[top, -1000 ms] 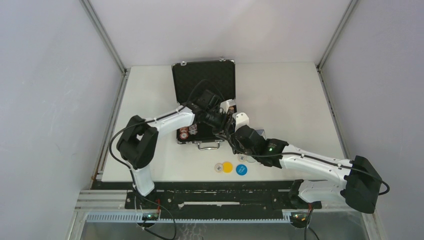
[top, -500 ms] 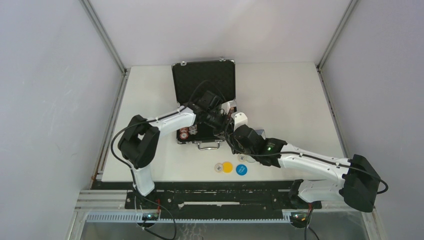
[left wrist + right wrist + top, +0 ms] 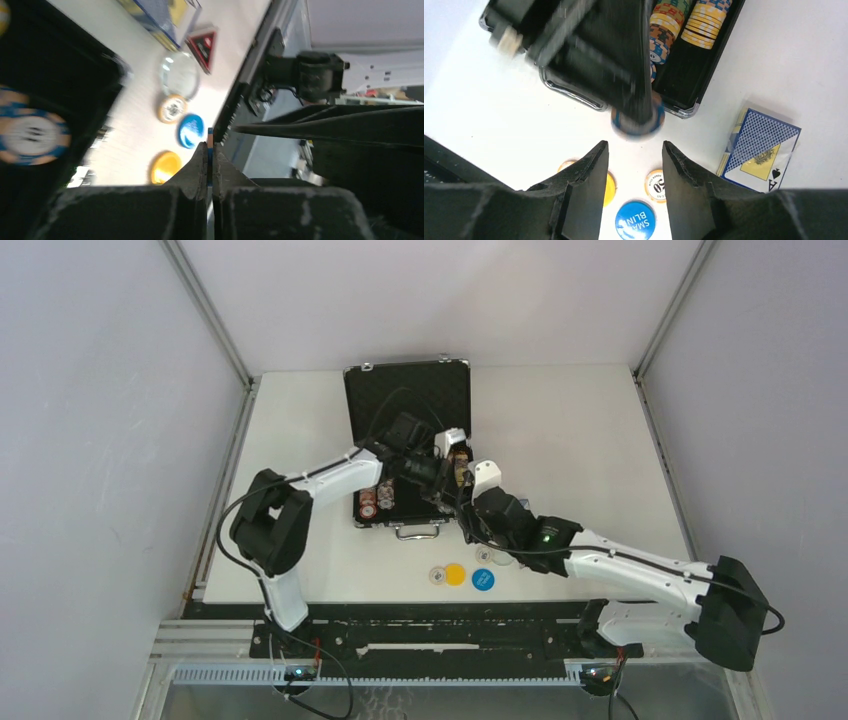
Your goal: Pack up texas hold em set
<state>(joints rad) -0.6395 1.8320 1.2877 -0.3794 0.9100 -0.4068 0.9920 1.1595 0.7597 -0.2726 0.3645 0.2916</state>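
Observation:
The black briefcase (image 3: 407,400) lies open, with chip stacks (image 3: 706,20) in its tray. My left gripper (image 3: 210,147) is shut on a blue poker chip (image 3: 638,120), seen edge-on between the fingertips, and holds it above the table by the case's front edge. My right gripper (image 3: 634,147) hangs open just beside that chip, with nothing between its fingers. On the table lie a blue button (image 3: 635,220), a yellow button (image 3: 610,189), an orange-white chip (image 3: 657,185), a pale round button (image 3: 180,75), the red-black triangle token (image 3: 203,44) and the card deck (image 3: 761,150).
The case's metal handle (image 3: 569,95) sticks out toward the arms. Both arms come close together over the front of the case (image 3: 400,515). Grey walls enclose the table on three sides, and the loose buttons lie near its front edge (image 3: 455,574).
My left gripper has gone from part open to shut on the blue chip and has shifted slightly away from the bases. The right gripper has stayed open and drifted a little right.

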